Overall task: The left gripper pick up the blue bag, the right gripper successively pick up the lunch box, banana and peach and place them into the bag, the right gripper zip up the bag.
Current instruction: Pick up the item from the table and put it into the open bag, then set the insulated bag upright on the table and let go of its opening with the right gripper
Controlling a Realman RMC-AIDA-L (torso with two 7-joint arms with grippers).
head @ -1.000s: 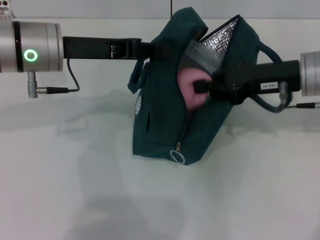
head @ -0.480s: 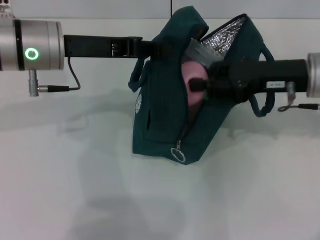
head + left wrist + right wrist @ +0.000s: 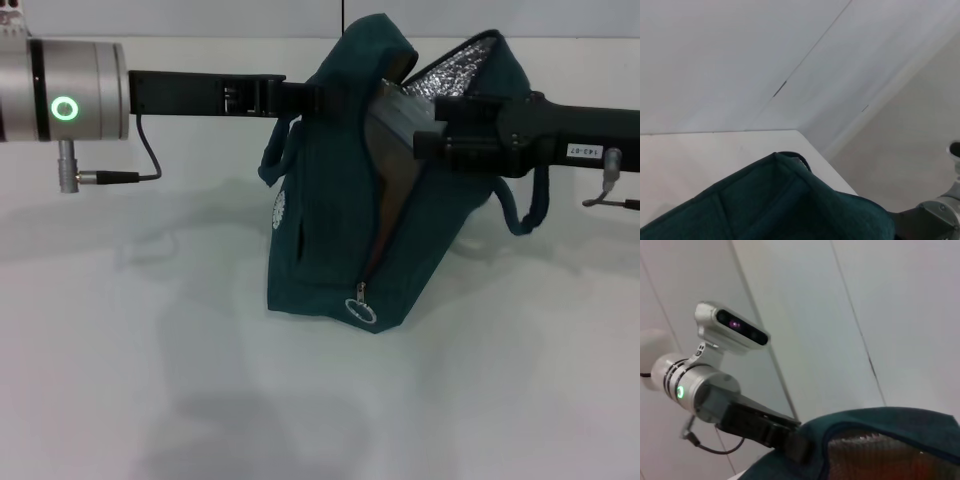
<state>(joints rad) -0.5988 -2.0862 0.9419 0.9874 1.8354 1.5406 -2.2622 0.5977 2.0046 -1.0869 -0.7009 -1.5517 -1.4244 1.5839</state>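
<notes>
Two grippers meet at the bag in front of you. Your left gripper [image 3: 305, 98] is clamped on the upper edge of the blue bag [image 3: 330, 230], a soft, boxy pouch of dark teal fabric, holding that side up so the bag stands tilted on the white table [image 3: 150, 380]. Your right gripper [image 3: 425, 140], a matte black block, sits at the bag's open mouth, its tip against the crinkled silver foil lining [image 3: 450, 72]; its fingers are parted wide and still opening. Below the opening, the zipper runs down to a round metal pull ring [image 3: 360, 311] near the bag's base. A limp carry strap [image 3: 530, 200] loops out under the right arm.
</notes>
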